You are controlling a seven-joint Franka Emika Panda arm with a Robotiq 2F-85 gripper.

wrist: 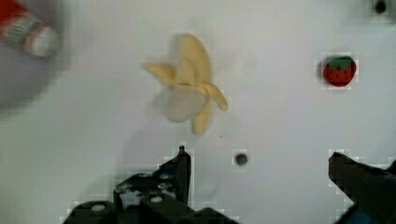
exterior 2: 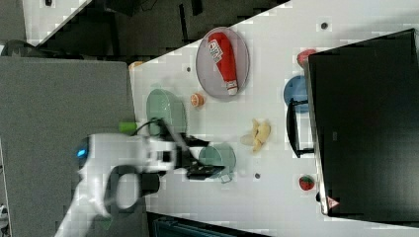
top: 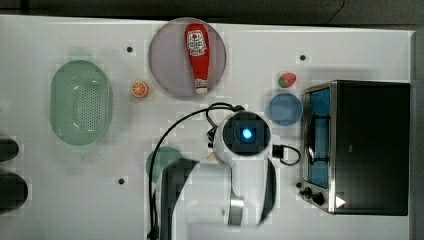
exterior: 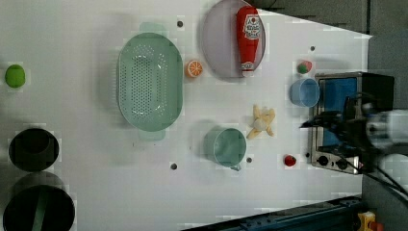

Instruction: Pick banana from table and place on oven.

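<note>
The banana (wrist: 188,84) lies on the bare white worktop (exterior: 72,125), peel flaps splayed flat around the pale fruit, untouched. In the left view it sits between the green cup (exterior: 225,146) and the toaster oven (exterior: 344,120), just below the blue bowl (exterior: 304,92), roughly mid-worktop on the oven's side. The flaps spread out and keep it from rolling, so it rests steady where it is.

The claw (wrist: 261,168) hangs above the worktop with its jaws spread as wide as they go and nothing between them. In the wrist view the banana lies ahead of the two dark fingertips (wrist: 183,161), not between them, with a screw hole (wrist: 241,159) in the gap. That wide spread suits the job: the fruit with its flaps is broad, so the jaws need room to straddle it. The pick has not begun; my judgement is that the arm is lining up for a descent.

The oven stands at the worktop's edge on the top view's right, its flat black top (top: 372,145) free of objects and a fair landing place. A toy strawberry (wrist: 339,71) lies near the banana, and the ketchup bottle (top: 197,55) rests on a grey plate (top: 167,65) farther off; neither blocks the approach.
</note>
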